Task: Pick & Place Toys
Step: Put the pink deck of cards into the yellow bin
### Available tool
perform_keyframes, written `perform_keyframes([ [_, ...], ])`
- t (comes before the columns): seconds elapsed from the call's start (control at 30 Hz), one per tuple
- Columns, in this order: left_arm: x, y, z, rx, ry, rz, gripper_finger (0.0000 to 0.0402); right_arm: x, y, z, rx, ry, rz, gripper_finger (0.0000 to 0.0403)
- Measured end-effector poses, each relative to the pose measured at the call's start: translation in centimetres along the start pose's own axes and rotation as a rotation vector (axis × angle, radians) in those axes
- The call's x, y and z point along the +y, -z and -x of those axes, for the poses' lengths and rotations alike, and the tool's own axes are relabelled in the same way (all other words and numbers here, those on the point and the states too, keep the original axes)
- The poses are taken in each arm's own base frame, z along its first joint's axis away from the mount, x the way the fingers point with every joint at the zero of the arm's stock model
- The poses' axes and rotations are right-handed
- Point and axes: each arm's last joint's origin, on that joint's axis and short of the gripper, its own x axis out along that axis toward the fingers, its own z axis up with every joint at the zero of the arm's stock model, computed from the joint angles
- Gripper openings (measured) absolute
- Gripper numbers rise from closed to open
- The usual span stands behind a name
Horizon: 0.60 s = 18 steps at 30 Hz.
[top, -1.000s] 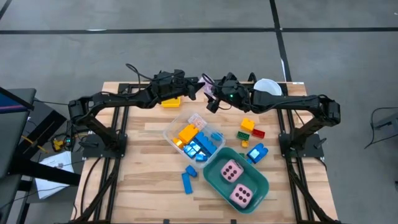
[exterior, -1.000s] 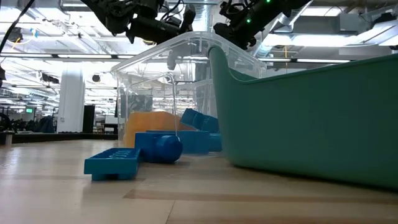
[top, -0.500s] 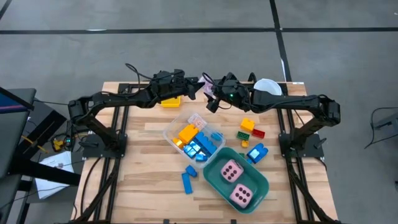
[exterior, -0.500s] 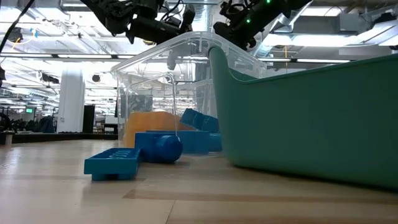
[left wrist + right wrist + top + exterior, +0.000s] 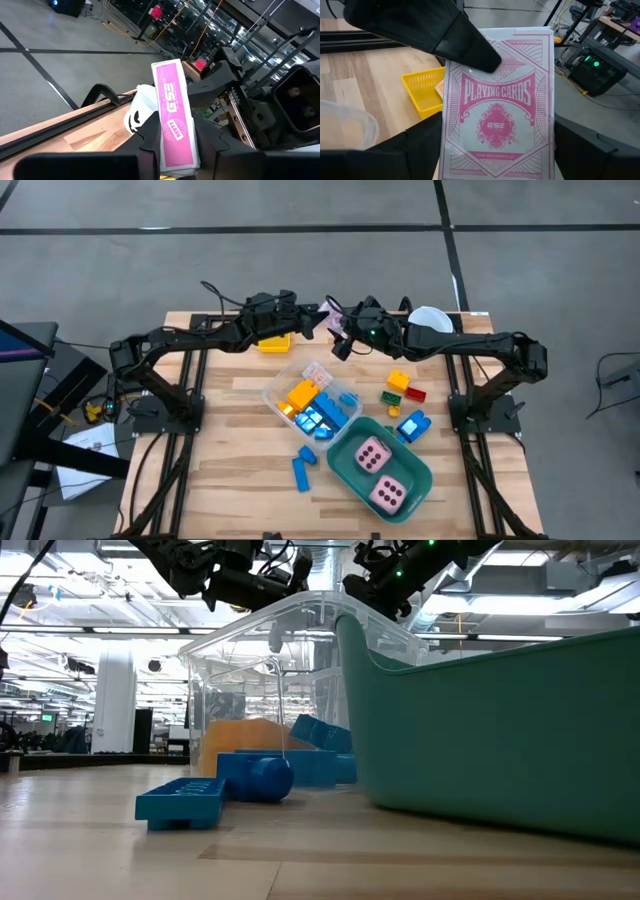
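A pink-and-white playing-card box (image 5: 500,100) hangs in the air over the table's far middle, between both arms; in the high view the card box (image 5: 335,324) is a small pink spot. My left gripper (image 5: 176,150) comes in from the table's left and is shut on it. My right gripper (image 5: 497,160) comes in from the right, its fingers against the box's two narrow sides. Bricks (image 5: 310,402) lie in a clear container. Two pink dice (image 5: 372,455) lie in the teal tub (image 5: 415,480). My left gripper pinches the card box's two broad faces (image 5: 172,145) between its fingers, about level, coming from the table's left. One finger (image 5: 445,30) lies on the printed face near that end. The box is clear of the table. My right gripper has the box's other end between its widely spread fingers, one on each narrow long side (image 5: 447,150). The fingers come from the table's right, slanting a little downward, and lie along the box. The printed face is turned toward its camera.
A yellow basket (image 5: 275,342) and a white cup (image 5: 430,320) stand at the far edge. Loose bricks lie at the right (image 5: 402,385), (image 5: 412,426) and near the container (image 5: 303,466). The clear container (image 5: 280,690) and the teal tub (image 5: 500,730) fill the table's middle.
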Motion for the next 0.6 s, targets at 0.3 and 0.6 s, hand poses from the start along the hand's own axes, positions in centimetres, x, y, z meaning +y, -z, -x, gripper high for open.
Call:
perform_keyframes([
  [0.3, -0.13, 0.10, 0.00, 0.003, 0.002, -0.001, 0.0058, 0.01, -0.05, 0.01, -0.006, -0.003, -0.055, 0.0313],
  [0.6, 0.42, 0.28, -0.02, 0.013, -0.037, -0.022, 0.0058, 0.47, -0.52, 0.46, -0.038, -0.025, -0.097, 0.0364],
])
